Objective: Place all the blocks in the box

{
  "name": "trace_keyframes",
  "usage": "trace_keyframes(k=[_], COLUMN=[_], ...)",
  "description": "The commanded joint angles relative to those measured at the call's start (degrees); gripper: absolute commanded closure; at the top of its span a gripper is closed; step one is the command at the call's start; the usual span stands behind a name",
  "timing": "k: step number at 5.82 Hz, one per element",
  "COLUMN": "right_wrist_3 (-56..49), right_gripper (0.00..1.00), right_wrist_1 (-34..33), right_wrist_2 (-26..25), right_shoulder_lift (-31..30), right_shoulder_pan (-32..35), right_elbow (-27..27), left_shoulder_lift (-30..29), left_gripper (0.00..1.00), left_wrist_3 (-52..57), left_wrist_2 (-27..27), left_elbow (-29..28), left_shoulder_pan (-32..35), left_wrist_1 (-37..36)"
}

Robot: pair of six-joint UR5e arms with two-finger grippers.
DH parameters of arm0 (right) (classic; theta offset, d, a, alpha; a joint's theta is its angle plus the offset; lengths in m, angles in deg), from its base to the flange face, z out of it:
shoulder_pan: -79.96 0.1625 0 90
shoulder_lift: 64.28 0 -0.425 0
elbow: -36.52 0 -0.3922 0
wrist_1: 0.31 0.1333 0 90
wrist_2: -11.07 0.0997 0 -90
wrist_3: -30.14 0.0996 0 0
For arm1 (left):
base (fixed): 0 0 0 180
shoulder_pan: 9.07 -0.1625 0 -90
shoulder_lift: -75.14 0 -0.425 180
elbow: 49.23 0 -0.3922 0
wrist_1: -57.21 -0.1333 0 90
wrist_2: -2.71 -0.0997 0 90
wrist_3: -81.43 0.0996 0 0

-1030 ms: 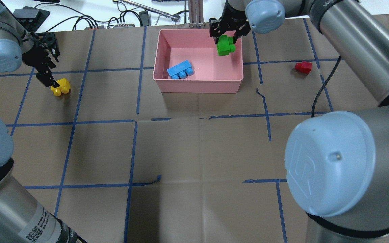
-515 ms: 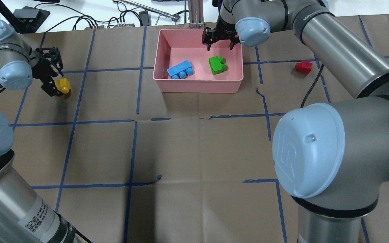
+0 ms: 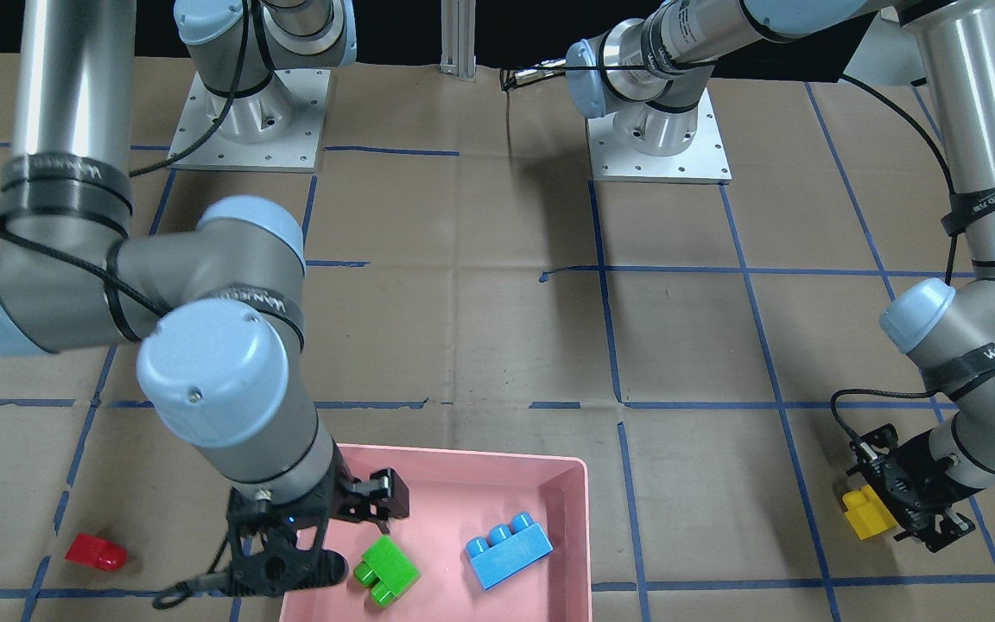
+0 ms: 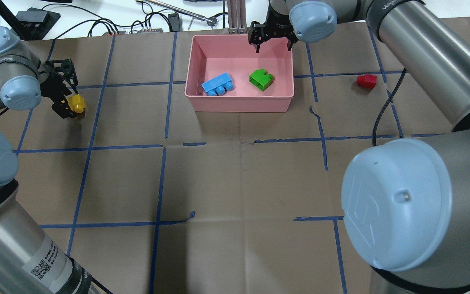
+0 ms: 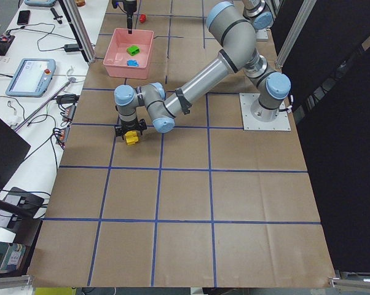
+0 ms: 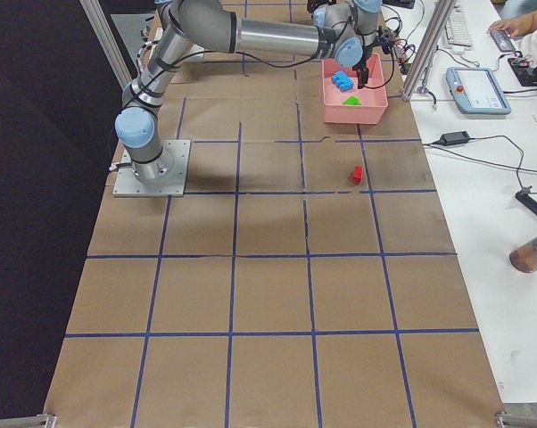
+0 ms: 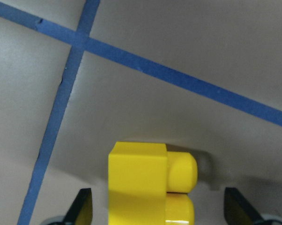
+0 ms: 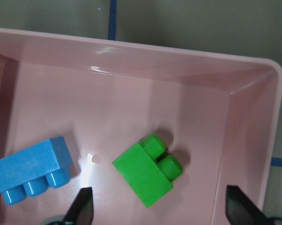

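On the worktop, the yellow block is straddled by the spread left end effector; the right end effector is held parted over the pink box.

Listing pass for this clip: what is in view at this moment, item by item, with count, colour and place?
light-blue block: one, light blue, three studs, lying in the box, left part
green block: one, green, in the box, right of the blue one, apart from it
yellow block: one, yellow, on the table far left
red block: one, red, on the table right of the box
box: one, pink, far middle of the table
table: one, brown paper, blue tape grid
cables: several, black, on the white bench beyond the table
left gripper: one, black, open, fingers either side of the yellow block
right gripper: one, black, open, empty, above the box's far edge
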Motion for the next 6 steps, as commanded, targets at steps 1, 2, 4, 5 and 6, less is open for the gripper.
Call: trace_keyframes(k=[1,2,4,5,6], right_wrist_3=[-1.51,-5.53,-17.8,-24.92,-32.56], right_gripper=[0.0,0.0,0.01,0.0,0.0], right_wrist_1=[12.64,15.13,15.34,12.2,6.86], right_wrist_2=[-4.0,-4.2,-3.67,-3.76,-4.11], right_shoulder_lift=[-6.75,-7.55,-6.69,-5.46,-2.49], right_shoulder_pan=[-3.42,-7.97,-17.82,-18.56,-18.56], right_elbow=[0.22,0.22,3.45,5.38,5.4], left_shoulder_lift=[-0.08,-0.17,0.0,0.53,0.7], left_gripper=[0.09,0.48,0.84,1.0,1.0], left_wrist_3=[-0.02,-0.02,0.07,-0.02,-0.2], left_wrist_2=[0.27,0.28,0.01,-0.16,-0.16], left_elbow=[-0.26,-0.35,-0.79,-0.79,-0.88], left_shoulder_pan=[0.09,0.0,0.09,0.26,0.53], left_wrist_1=[0.44,0.53,0.62,0.88,1.23])
